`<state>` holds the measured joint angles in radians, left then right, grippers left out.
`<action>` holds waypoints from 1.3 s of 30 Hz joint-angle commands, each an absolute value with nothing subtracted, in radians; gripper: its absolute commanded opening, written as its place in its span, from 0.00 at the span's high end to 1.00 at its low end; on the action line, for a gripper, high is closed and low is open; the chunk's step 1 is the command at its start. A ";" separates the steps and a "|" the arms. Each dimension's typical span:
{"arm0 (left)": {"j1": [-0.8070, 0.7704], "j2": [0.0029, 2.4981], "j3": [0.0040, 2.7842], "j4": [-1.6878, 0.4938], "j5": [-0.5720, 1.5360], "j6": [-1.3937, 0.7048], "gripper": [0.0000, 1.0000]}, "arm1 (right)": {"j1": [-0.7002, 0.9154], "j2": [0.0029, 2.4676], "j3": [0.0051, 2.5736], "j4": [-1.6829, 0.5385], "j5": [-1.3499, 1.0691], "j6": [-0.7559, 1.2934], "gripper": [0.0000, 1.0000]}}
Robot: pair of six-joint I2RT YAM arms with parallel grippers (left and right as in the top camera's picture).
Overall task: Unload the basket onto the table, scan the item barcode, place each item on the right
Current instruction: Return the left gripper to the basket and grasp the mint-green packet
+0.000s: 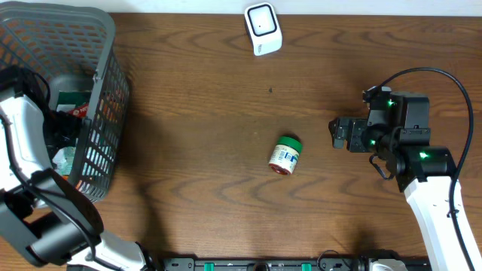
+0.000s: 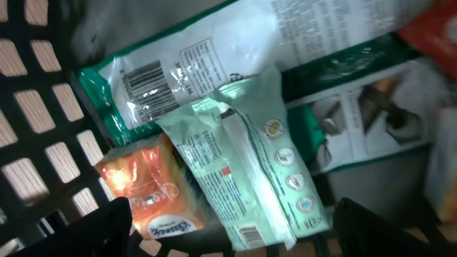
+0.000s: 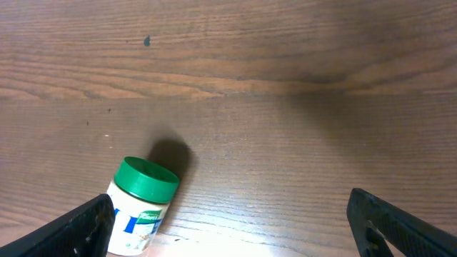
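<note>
Spread jaws hover over a pale green packet point(image 2: 250, 157) in the basket point(image 2: 50, 86).

Bare worktop point(image 1: 203, 113) lies open between the jar point(image 1: 286, 155), which is on its side, and the scanner point(image 1: 263, 28) at the far edge. The right end effector point(image 1: 337, 134), fingers spread wide, has a clear path to the jar (only wood grain lies between). On the left, the mesh walls of the basket point(image 1: 105, 83) hem in the left end effector point(image 2: 243, 239), and overlapping packets point(image 2: 250, 164) crowd the floor beneath it.
</note>
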<state>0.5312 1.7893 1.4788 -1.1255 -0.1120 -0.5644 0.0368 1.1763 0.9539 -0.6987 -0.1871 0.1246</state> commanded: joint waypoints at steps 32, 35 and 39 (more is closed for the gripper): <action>0.532 1.858 1.338 -0.929 -0.143 -0.592 0.71 | 0.039 1.179 0.972 -0.699 -0.192 0.118 0.01; 0.532 1.804 1.383 -0.929 -0.143 -0.563 0.80 | 0.039 1.179 0.972 -0.699 -0.192 0.118 0.01; 0.532 1.694 1.433 -0.917 -0.143 -0.543 0.81 | 0.039 1.179 0.972 -0.700 -0.192 0.118 0.01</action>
<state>0.5293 1.8114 1.3632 -0.9234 -0.1337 -0.5743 0.0368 1.1763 0.9539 -0.6987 -0.1871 0.1246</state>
